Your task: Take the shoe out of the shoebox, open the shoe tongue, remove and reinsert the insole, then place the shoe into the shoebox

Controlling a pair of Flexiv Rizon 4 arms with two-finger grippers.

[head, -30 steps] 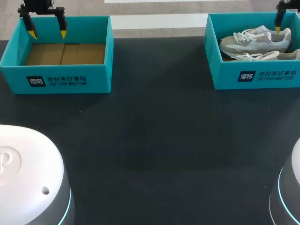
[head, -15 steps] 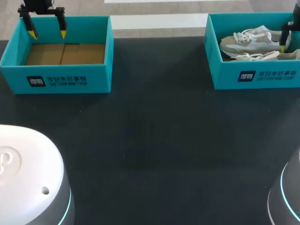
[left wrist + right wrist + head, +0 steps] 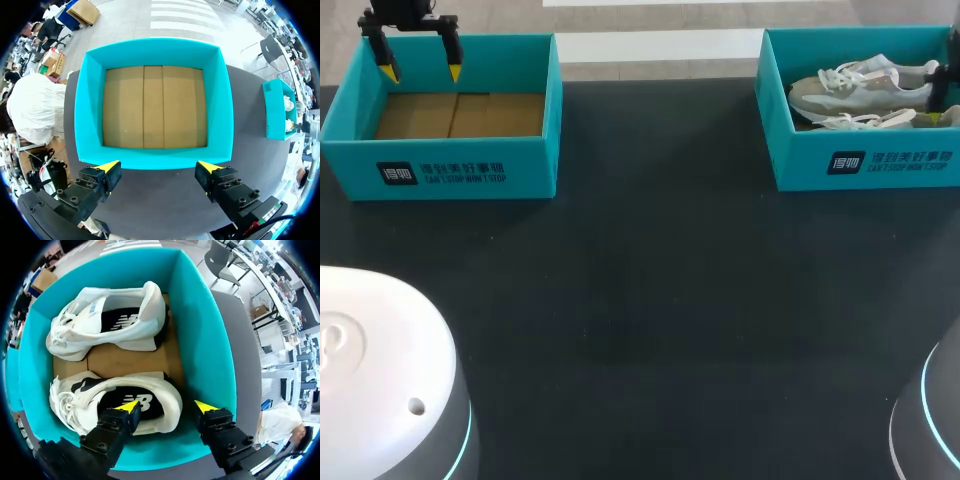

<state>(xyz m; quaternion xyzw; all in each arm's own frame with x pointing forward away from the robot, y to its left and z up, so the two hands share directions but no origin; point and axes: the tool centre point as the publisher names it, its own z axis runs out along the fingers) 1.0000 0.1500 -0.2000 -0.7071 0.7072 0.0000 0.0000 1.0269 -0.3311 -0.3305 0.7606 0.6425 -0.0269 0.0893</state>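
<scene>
The right hand (image 3: 166, 407) is partly open and closing just above the full shoebox (image 3: 200, 330), gripping nothing. In its own wrist view one yellow finger (image 3: 127, 406) is sitting over the dark opening of the nearer shoe (image 3: 75, 405), and the other is sitting past that shoe's heel, beside the box's end wall. Whether either finger is touching the shoe cannot be told. The shoe is standing upright on the brown cardboard floor of the box, heel to the right and laces to the left. A second shoe (image 3: 110, 320) is lying farther ahead in the same box, also upright and pointing the same way, with a strip of bare floor between the two. In the head view this box is standing at the upper right of the frame, and only a sliver of the right hand is showing at the frame's right edge.

The left hand (image 3: 420, 72) is hovering at the upper left of the frame, fingers spread wide and holding nothing, over the back wall of the empty shoebox (image 3: 450, 170). Its wrist view is showing a brown cardboard floor with nothing on it. Both boxes are teal, standing well apart at the far side of the dark surface (image 3: 670, 300).
</scene>
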